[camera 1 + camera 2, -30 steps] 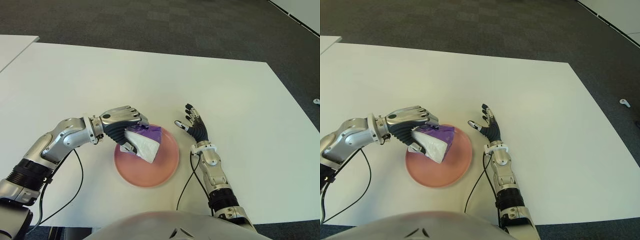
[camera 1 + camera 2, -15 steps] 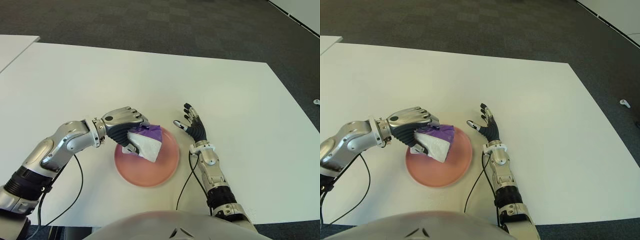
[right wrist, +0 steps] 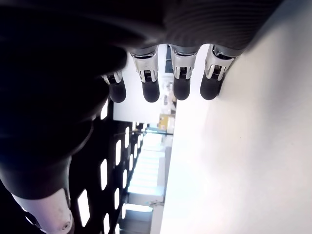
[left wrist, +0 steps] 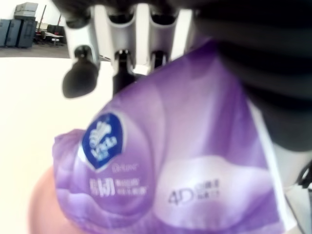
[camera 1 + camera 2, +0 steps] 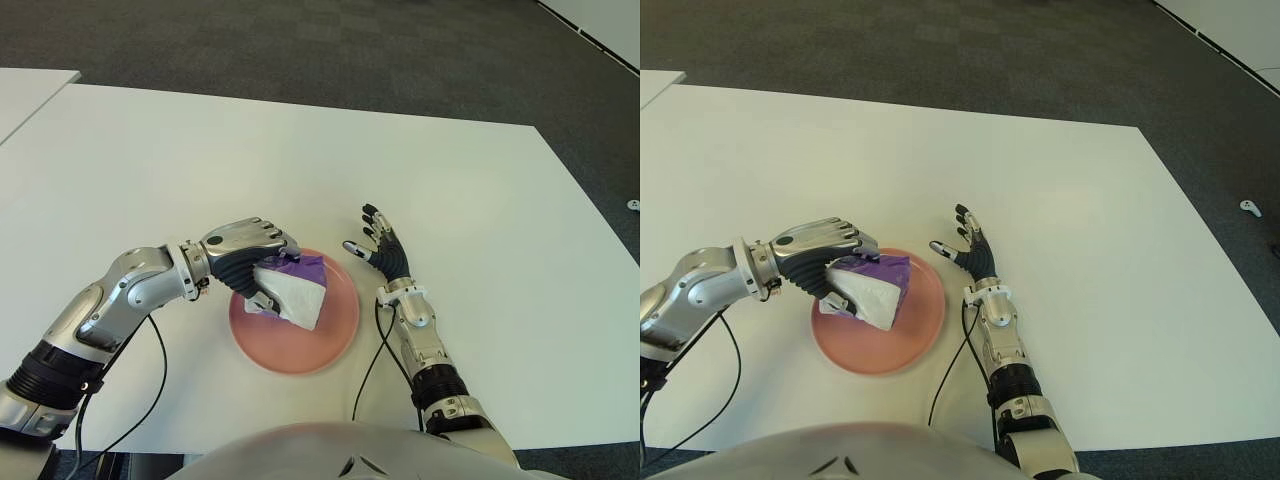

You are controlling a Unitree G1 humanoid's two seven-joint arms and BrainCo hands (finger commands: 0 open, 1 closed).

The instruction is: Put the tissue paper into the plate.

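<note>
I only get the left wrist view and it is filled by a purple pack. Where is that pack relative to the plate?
Observer: The tissue pack hangs over the pink plate, on its left half, gripped by the left robot hand.
Operator: Is the pack lying flat on the plate?
Observer: No, it is tilted, white end down; I cannot tell whether it touches.
Operator: Is the other hand in the way?
Observer: No. The right robot hand shows to the right of the plate, fingers spread, holding nothing.

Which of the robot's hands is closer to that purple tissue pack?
Left. The left hand grips the tissue pack over the pink plate; the right hand is open beside the plate's right.
</note>
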